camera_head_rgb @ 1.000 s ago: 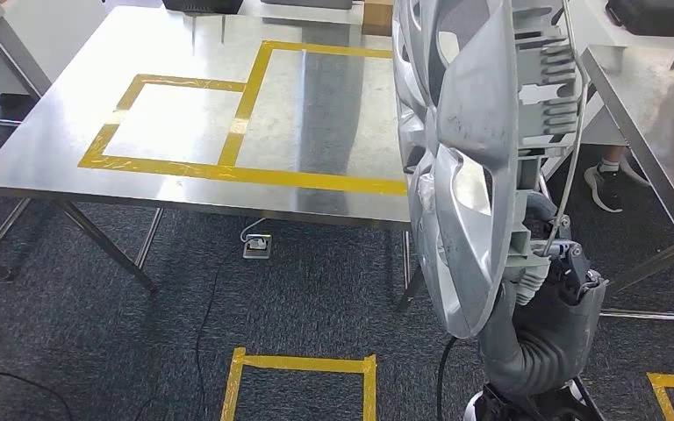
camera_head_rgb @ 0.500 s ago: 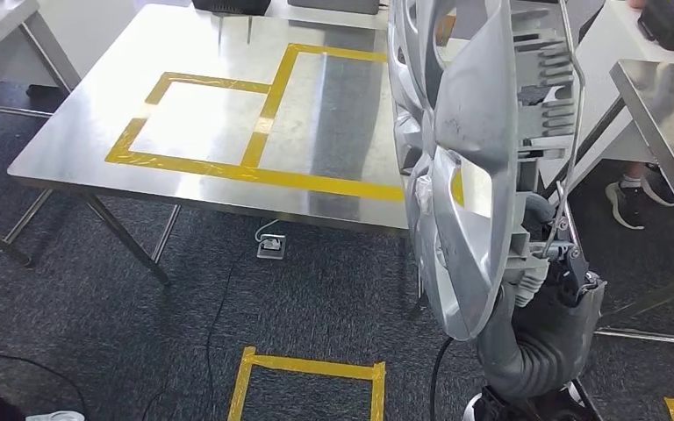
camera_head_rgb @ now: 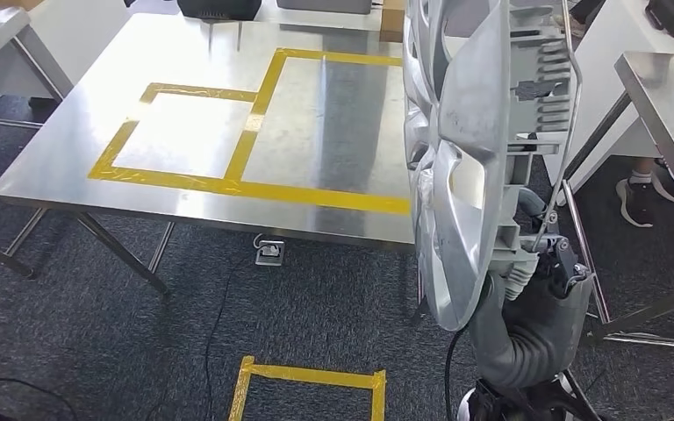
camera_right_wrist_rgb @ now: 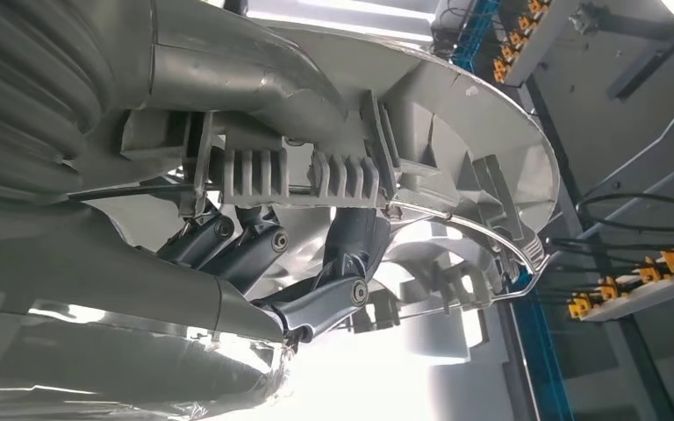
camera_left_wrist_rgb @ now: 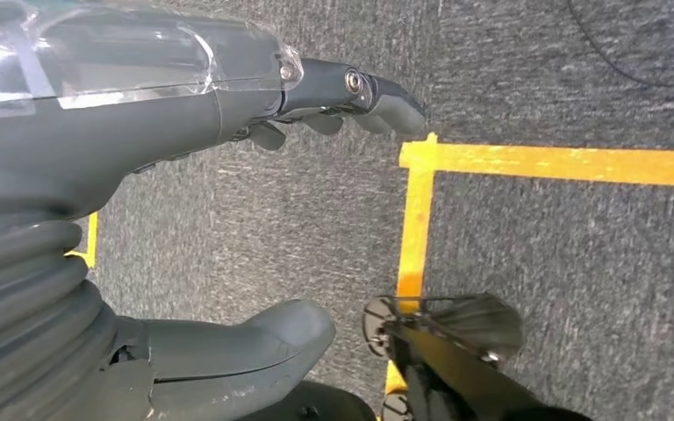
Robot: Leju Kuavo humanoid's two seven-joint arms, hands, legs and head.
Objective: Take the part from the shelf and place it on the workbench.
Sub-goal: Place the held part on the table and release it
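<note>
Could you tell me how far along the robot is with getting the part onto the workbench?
Done: the part, a silver wheel cover, is off the shelf. In hand: the right hand holds it upright by its lower rim, beside the steel workbench. Left: setting it down on the bench, where nothing lies inside the yellow tape outlines. The left hand hangs open over the carpet.
</note>
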